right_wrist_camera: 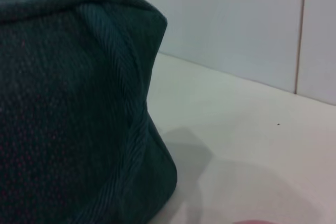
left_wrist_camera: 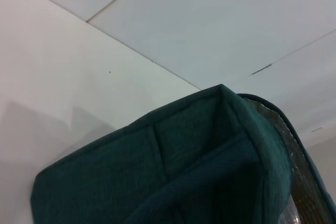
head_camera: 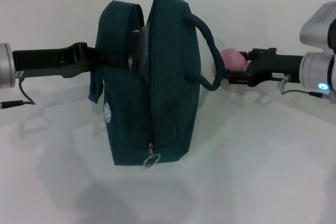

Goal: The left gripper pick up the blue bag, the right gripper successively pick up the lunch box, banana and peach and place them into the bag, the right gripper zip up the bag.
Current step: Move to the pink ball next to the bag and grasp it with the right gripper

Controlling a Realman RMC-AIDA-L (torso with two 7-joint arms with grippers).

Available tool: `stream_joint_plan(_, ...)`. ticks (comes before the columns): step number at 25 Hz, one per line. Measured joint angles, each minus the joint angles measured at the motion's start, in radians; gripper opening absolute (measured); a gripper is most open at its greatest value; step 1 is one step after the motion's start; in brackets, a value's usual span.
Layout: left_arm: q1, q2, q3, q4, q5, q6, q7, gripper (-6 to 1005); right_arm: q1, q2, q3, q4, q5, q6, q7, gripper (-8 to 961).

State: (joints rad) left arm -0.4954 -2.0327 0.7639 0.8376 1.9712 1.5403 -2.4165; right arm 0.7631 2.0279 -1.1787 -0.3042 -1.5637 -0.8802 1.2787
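blue bag [head_camera: 157, 87] stands upright, zipper opening running toward camera.

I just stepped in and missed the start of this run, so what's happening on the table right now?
The left gripper holds the blue bag by its left side, keeping it standing on the white table with the zipper open along the top. The right gripper is shut on the peach, just outside the bag beside its right handle. The lunch box and banana are not on the table; something clear shows inside the opening, but I cannot tell what.
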Motion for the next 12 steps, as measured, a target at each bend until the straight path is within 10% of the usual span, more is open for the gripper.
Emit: stream_joint_plan(12, 0.0, 0.001, 0.0, -0.001, 0.0, -0.002, 0.011, 32, 0.026, 0.0, -0.021, 0.007, -0.008, 0.015, 0.042, 661)
